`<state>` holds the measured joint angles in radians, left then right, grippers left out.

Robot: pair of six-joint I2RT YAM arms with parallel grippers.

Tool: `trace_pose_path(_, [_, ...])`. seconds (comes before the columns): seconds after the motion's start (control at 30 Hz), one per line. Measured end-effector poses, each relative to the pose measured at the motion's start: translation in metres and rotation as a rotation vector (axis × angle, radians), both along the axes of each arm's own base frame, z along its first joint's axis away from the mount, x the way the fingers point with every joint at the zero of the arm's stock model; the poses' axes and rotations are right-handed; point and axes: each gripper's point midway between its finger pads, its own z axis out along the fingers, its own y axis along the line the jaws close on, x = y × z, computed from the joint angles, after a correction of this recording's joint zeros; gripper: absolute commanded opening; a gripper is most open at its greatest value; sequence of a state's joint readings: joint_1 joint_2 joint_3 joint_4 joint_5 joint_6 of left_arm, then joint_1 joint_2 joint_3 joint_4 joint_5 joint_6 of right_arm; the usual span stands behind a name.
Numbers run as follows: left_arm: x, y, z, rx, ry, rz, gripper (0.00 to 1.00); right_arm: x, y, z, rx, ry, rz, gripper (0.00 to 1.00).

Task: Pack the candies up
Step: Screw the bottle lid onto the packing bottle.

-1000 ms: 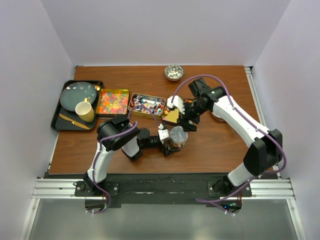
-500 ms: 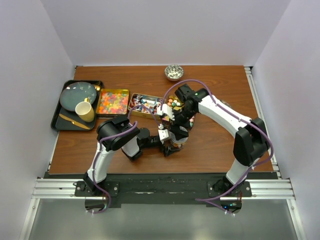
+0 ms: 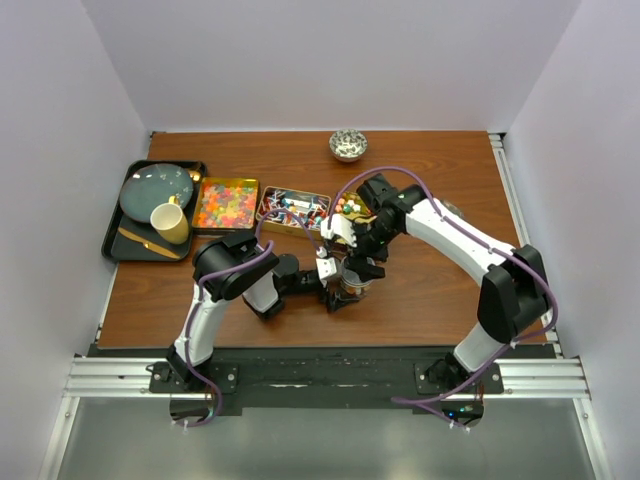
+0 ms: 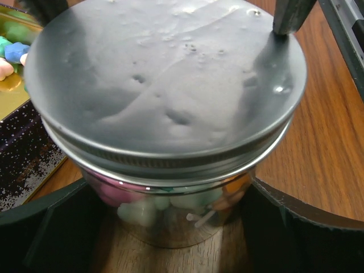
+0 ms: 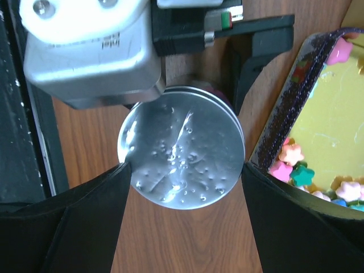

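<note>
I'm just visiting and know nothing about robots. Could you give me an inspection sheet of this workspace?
Surface: brown wooden table.
Job's things: tins of gummies, wrapped pieces and pastel pieces; lidded jar holding candies.
Clutter: black tray with plate and yellow cup; small bowl at the back.
Grippers: left tool clamps the jar; right tool straddles the lid, grip unclear.
Cables: purple cables run along both arms.
Surroundings: pale walls on three sides; metal rail at near edge.
</note>
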<state>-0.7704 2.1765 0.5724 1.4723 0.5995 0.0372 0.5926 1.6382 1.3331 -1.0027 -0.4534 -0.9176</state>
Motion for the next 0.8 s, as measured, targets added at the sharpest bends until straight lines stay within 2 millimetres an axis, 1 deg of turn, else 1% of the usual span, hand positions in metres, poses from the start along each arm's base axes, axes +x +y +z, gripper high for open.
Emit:
trace_pose_path(0.17, [0.000,0.000,0.000,0.000,0.000,-0.001,0.00,-0.004,-0.008,0.001,-0.009,-0.033,-0.002,0.80])
trace_pose_path(0.27, [0.000,0.000,0.000,-0.001,0.000,-0.003,0.00,-0.011,-0.021,0.000,-0.043,-0.031,-0.006,0.80])
trace_pose_path(0.37, [0.001,0.001,0.000,0.000,0.001,-0.003,0.00,-0.028,-0.036,0.000,-0.080,0.004,-0.008,0.80])
trace_pose_path(0.47, [0.002,0.001,0.000,-0.001,0.001,-0.002,0.00,-0.045,-0.045,-0.002,-0.109,0.048,0.000,0.80])
trace_pose_path(0.53, [0.003,0.002,0.000,-0.001,0.001,-0.001,0.00,-0.047,-0.047,-0.002,-0.117,0.060,-0.001,0.80])
trace_pose_path(0.6, [0.003,0.002,0.000,-0.001,0.001,-0.002,0.00,-0.045,-0.048,-0.001,-0.116,0.058,-0.010,0.80])
trace_pose_path(0.67, [0.003,0.002,0.000,-0.001,0.002,-0.002,0.00,-0.039,-0.049,0.003,-0.110,0.051,-0.028,0.81])
trace_pose_path(0.73, [0.003,0.002,0.000,-0.001,0.002,-0.003,0.00,-0.025,-0.044,0.011,-0.091,0.027,-0.045,0.82])
trace_pose_path(0.8, [0.003,0.002,0.000,-0.001,0.001,-0.004,0.00,-0.009,-0.034,0.022,-0.060,-0.009,-0.053,0.85])
